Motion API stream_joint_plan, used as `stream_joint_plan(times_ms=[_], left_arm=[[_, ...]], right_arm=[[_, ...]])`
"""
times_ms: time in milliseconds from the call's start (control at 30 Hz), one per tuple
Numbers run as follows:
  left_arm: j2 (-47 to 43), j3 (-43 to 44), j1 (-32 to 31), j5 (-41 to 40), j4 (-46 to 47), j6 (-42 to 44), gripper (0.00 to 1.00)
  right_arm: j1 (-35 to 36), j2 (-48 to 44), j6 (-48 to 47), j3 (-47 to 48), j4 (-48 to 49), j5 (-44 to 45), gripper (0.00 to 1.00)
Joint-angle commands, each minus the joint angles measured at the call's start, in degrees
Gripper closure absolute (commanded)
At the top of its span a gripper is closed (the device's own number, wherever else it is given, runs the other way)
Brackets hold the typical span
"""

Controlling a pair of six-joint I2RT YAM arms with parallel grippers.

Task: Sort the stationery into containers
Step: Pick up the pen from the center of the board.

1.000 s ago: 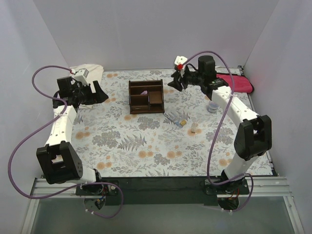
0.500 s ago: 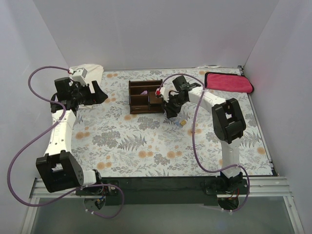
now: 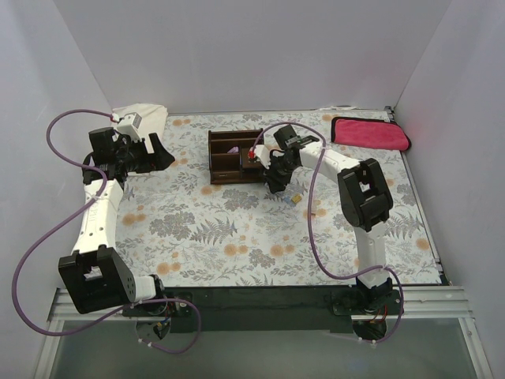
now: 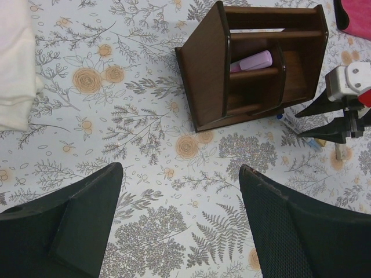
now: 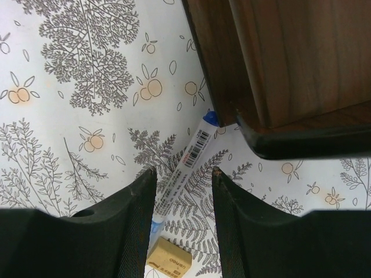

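The dark brown wooden organizer stands at the back middle of the table. It also shows in the left wrist view, with a pink eraser lying in one compartment. My right gripper is low at the organizer's front right corner. It is open, its fingers either side of a white pen with a barcode and blue ends, not closed on it. A tan block lies by the pen's near end and also shows in the top view. My left gripper is open and empty, left of the organizer.
A white folded cloth lies at the back left corner. A magenta folded cloth lies at the back right. The right arm's purple cable loops over the table right of the organizer. White walls close in three sides.
My right arm has swung from the back right down to the organizer's front right corner, over the pen. My left arm has barely moved.
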Motion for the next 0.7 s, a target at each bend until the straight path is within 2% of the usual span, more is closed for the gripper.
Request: stream_joint_plan(times_ms=[0,100,167,200,233,300,333,500,633,667], left_arm=[[-1.51,0.29,-0.12,0.14,-0.64,0.26,0.20],[-1.16,0.38,-0.21,0.14,-0.55,0.17,0.20],[-1.07,0.46,-0.12,0.23,-0.55,0.17,0.20],[-0.98,0.55,-0.12,0.31,-0.64,0.26,0.20],[-0.98,0.55,-0.12,0.31,-0.46,0.17,0.20],[-0.98,0.46,-0.21,0.40,-0.46,0.26,0.20],[-0.98,0.46,-0.13,0.49,-0.46,0.26,0.20],[-0.98,-0.68,-0.12,0.75,1.29,0.00,0.20],[-0.63,-0.94,-0.12,1.28,2.52,-0.62,0.20],[-0.45,-0.86,-0.12,1.28,2.87,-0.71,0.20]], right_arm=[[0.94,1.85,0.04,2.32,-0.55,2.13,0.52],[1.38,2.82,0.22,2.15,-0.29,3.10,0.52],[1.82,3.35,0.31,2.15,-0.29,4.06,0.56],[1.99,3.70,0.22,2.06,-0.29,4.33,0.62],[2.08,3.70,0.13,1.80,-0.29,4.68,0.75],[2.43,2.74,0.13,1.10,-0.55,5.03,0.93],[2.52,2.04,0.04,0.66,-0.90,4.86,0.99],[2.43,-3.84,-2.50,2.31,-10.62,-1.28,0.99],[2.43,-4.56,-5.14,13.11,-20.03,-8.40,0.99],[2.35,-4.39,-7.49,15.66,-21.98,-12.76,0.99]])
